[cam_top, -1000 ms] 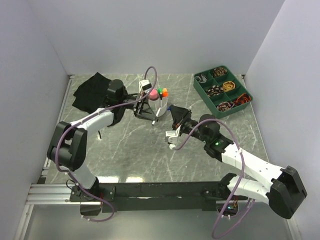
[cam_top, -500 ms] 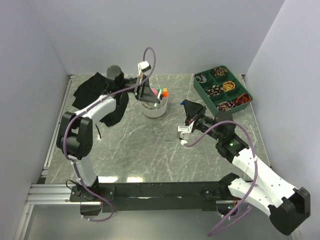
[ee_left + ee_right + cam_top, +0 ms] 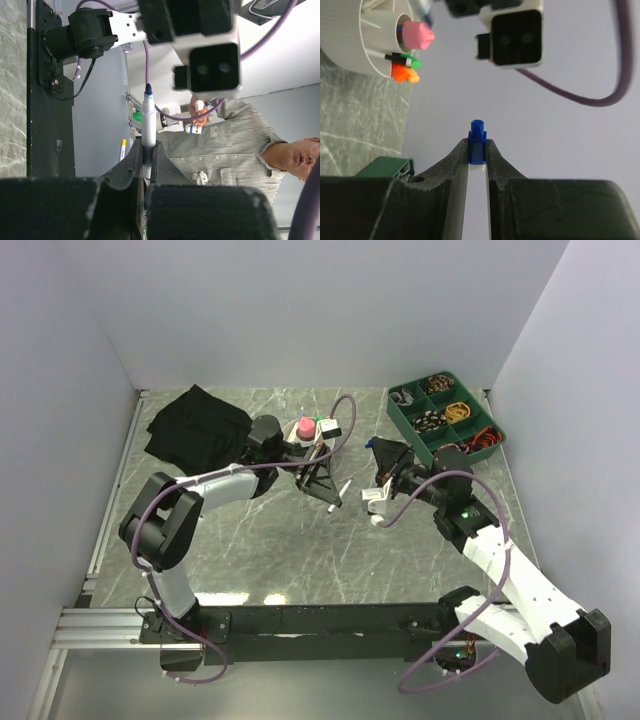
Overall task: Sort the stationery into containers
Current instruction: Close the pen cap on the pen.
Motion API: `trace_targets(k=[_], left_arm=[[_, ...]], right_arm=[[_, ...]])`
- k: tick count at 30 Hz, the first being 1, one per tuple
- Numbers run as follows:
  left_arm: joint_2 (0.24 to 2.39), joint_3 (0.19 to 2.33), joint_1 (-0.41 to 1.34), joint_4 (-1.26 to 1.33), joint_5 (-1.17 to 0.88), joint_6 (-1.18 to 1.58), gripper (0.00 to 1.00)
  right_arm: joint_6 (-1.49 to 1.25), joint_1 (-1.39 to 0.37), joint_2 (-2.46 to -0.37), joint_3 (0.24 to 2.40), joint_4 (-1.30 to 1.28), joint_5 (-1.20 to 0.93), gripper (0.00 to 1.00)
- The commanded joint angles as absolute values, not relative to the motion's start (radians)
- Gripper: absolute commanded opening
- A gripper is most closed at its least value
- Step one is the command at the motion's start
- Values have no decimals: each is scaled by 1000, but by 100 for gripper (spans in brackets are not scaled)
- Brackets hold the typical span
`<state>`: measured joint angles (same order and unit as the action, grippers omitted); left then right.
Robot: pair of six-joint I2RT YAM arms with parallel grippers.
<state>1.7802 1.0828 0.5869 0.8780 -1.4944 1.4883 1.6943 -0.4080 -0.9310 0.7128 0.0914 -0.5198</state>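
Holding a thin white pen (image 3: pixel 148 117) clenched in the left gripper (image 3: pixel 148 152), just off the near-right side of the white bowl (image 3: pixel 350 42). Half a second ago sat right at that bowl's rim; since then swung off it toward the table's middle, pen carried along, dark tip aimed away from the bowl at the other arm.

Pinching a small blue piece (image 3: pixel 477 132), seemingly a cap on something white, tight in the right gripper (image 3: pixel 477 147). Placed well to the right of the bowl, roughly between it and the green tray (image 3: pixel 447 425). Drifted farther from the bowl over the last second, and now turned to face the left wrist.

Standing in the bowl's compartments: pink-capped bottle (image 3: pixel 417 32), orange highlighter (image 3: pixel 402 74), green highlighter (image 3: pixel 412 63). Lying behind and to the left of the bowl, apart from both arms: black bag (image 3: pixel 195 425).

Judging from the face-to-face line-up, probably bringing pen tip and blue piece together rather than dropping anything yet. Looks like a capping move, or else a hand-over; cannot tell which. Means nothing new sorted at this moment, with two items up in the air and both clear of the bowl.

Calls for fine alignment next, with little margin on so thin a pen. Risks a slip from either grip, or a knock against the bowl's upright contents on the way back.
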Motion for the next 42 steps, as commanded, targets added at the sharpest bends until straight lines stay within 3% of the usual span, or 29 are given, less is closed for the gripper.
trace_targets(k=[1, 11, 18, 42], left_arm=[[1706, 1063, 595, 939, -1700, 1493, 1], [1692, 1035, 601, 999, -1700, 1525, 1], [1684, 1029, 600, 1014, -1698, 1531, 1], [1715, 1032, 600, 1042, -1700, 1546, 1]], right_arm=[[1845, -328, -954, 802, 17, -716, 0], [2043, -302, -966, 922, -362, -960, 0], [2143, -311, -974, 980, -566, -994, 0], [2017, -387, -1008, 993, -413, -973, 0]])
